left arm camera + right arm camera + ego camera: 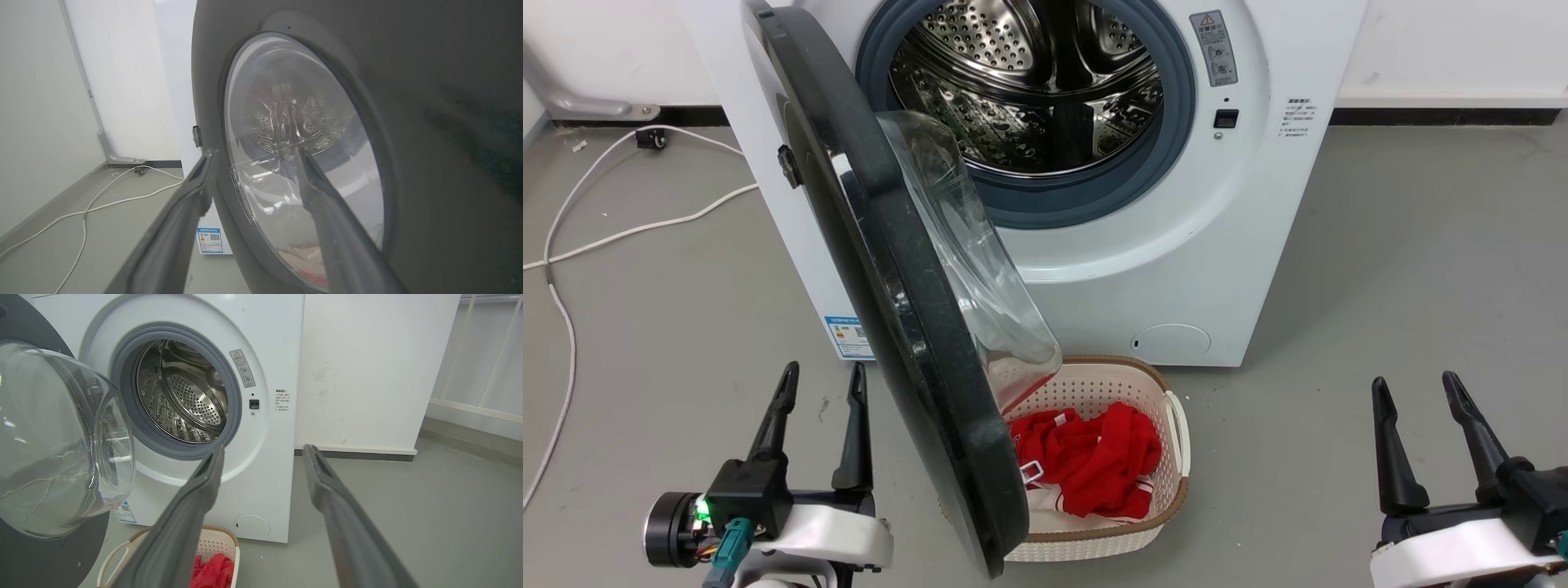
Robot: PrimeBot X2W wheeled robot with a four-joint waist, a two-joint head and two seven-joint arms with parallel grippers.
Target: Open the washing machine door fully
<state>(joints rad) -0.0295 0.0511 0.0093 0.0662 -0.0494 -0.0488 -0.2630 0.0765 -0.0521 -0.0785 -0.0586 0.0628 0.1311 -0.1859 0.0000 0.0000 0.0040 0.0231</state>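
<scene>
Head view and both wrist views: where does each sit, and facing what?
Head view: on the head, looking down at the washing machine, the open washing machine door and a basket; left gripper and right gripper at bottom.
Left wrist view: behind the left fingers, facing the door's outer face.
Right wrist view: behind the right fingers, facing the drum.
Shared: head and right wrist views both show drum and basket.

Washing machine door (pixel 886 269) open (edge-on)

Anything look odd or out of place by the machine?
Nothing damaged or spilled. The basket of red clothes sits right by the half-open door's lower edge; a loose white cable trails at left.
</scene>
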